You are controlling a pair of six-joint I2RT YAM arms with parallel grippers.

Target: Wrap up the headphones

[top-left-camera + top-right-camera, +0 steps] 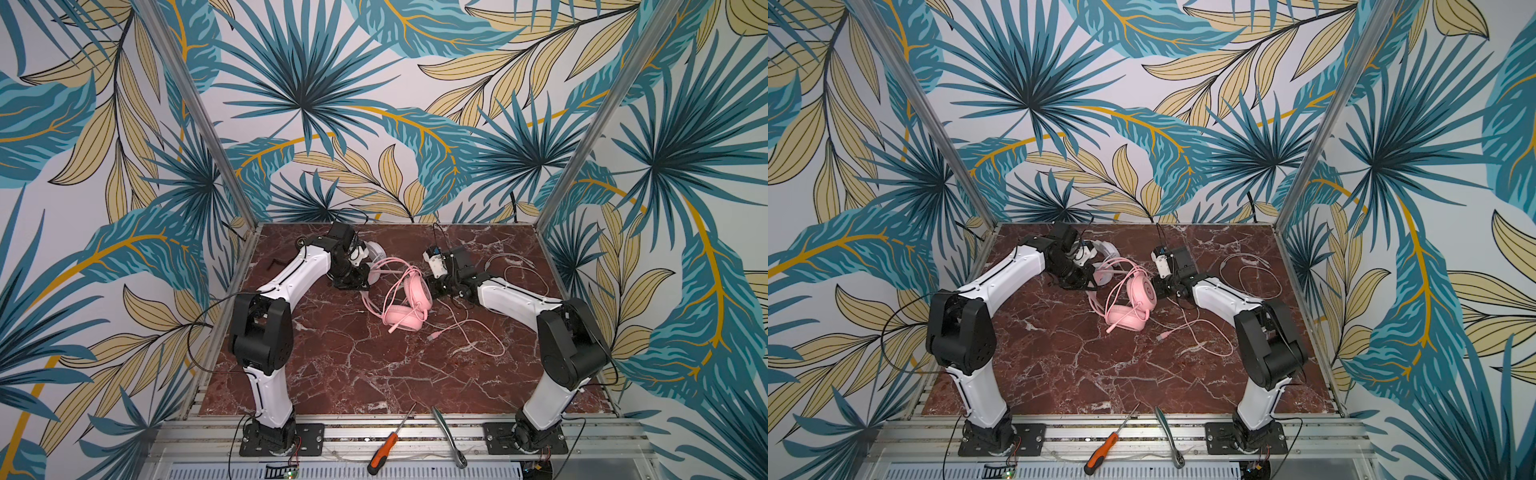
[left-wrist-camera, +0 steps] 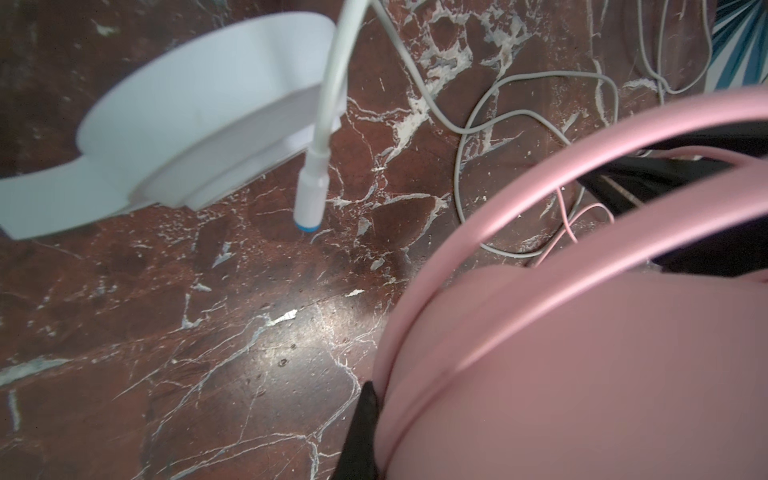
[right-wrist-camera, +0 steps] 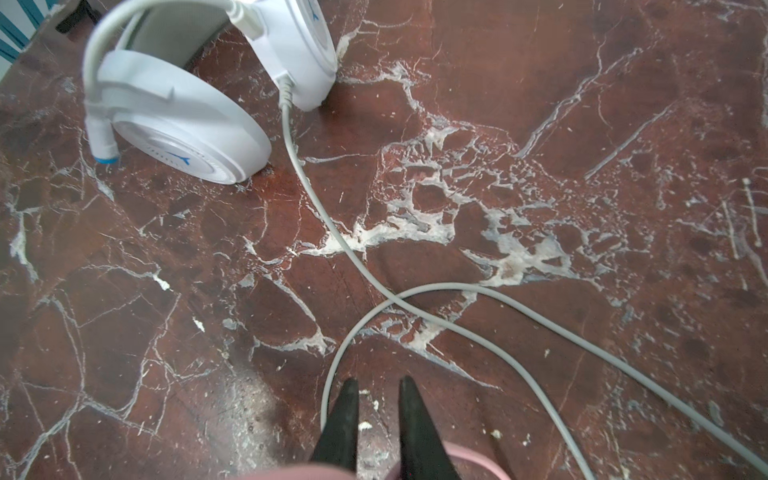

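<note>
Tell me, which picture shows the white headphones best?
The right wrist view: the white headphones sit in plain sight, both round cups, microphone and cable. In both top views the left arm hides most of them. The left wrist view shows one blurry cup.

Both reach inward, grippers facing each other across the middle. Left arm [image 1: 291, 272]: forearm sloped forward, wrist pitched down, left gripper [image 1: 356, 286] low and closed; its wrist view shows only one black finger [image 2: 362, 424]. Right arm [image 1: 509, 297]: forearm stretched low, right gripper [image 3: 376, 386] pointing inward, jaws slightly parted
</note>
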